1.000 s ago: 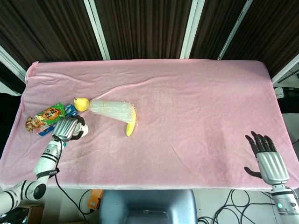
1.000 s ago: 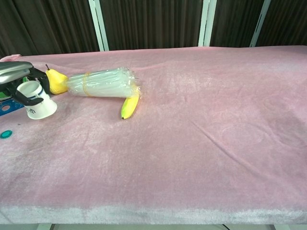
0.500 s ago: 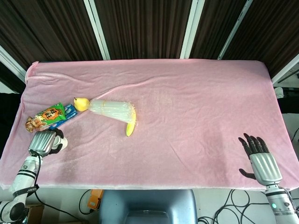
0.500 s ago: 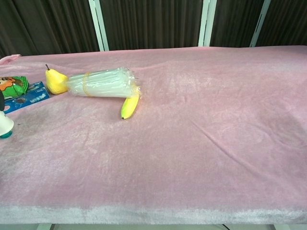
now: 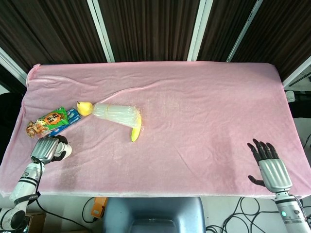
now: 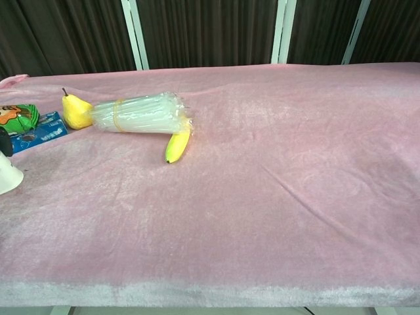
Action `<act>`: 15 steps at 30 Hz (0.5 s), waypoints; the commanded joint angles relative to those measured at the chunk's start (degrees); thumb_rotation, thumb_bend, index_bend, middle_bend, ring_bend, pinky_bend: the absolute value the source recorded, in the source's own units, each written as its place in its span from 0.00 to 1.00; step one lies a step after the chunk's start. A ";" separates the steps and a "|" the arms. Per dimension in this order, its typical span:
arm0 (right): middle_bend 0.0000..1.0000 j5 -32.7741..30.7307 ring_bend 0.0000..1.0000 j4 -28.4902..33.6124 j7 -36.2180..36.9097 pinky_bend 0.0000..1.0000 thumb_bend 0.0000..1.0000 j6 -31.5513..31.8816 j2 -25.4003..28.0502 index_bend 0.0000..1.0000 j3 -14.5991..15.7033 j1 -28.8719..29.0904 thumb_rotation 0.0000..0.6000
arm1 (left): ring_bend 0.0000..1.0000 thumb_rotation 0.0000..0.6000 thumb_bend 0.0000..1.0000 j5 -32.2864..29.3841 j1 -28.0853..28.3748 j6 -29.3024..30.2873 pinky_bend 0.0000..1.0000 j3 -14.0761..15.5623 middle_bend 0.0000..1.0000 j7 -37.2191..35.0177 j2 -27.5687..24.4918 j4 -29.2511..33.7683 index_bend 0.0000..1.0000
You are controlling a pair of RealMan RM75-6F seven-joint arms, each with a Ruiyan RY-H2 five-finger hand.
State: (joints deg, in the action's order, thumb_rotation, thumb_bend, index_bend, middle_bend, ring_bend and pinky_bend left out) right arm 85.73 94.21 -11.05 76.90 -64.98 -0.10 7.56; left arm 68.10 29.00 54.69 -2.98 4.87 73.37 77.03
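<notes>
Since a second ago the left hand (image 5: 47,149) has carried the white cup (image 5: 64,150) from beside the snack packets back to the counter's (image 5: 204,107) near-left corner, hardly shifting over the last half second. Its fingers wrap the cup. The head view shows hand and cup together; the chest view catches only the cup (image 6: 8,176) and a black finger at its left edge. The right hand (image 5: 268,164), fingers spread and holding nothing, shows only from above, at the near-right edge. Snack packets (image 5: 48,121), pear (image 5: 83,108), bagged straws (image 5: 115,114) and banana (image 5: 136,131) cluster on the left; the right half lies open.
</notes>
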 commanded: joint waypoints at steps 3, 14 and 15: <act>0.00 0.13 0.00 -0.01 0.20 0.06 0.25 0.22 0.10 0.00 0.03 -0.08 1.00 | 0.30 1.00 0.39 0.06 0.30 -1.43 0.37 -0.08 0.37 -0.58 0.41 -0.82 0.35; 0.00 0.22 0.00 -0.02 0.41 0.06 0.25 0.57 0.26 0.00 0.10 -0.26 1.00 | 0.05 1.00 0.34 1.05 -0.91 0.01 0.20 -0.29 0.12 -1.52 -1.38 1.27 0.01; 0.00 0.26 0.00 -0.02 0.40 0.06 0.25 0.59 0.25 0.00 0.10 -0.27 1.00 | 0.05 1.00 0.34 1.68 -1.52 1.74 0.19 -0.29 0.11 -1.06 -1.89 2.35 0.01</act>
State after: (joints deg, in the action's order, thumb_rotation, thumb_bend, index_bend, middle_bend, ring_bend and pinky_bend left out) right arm 86.00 94.19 -10.65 77.49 -64.72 0.01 7.29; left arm 69.11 28.27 54.52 -3.25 3.19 72.30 77.94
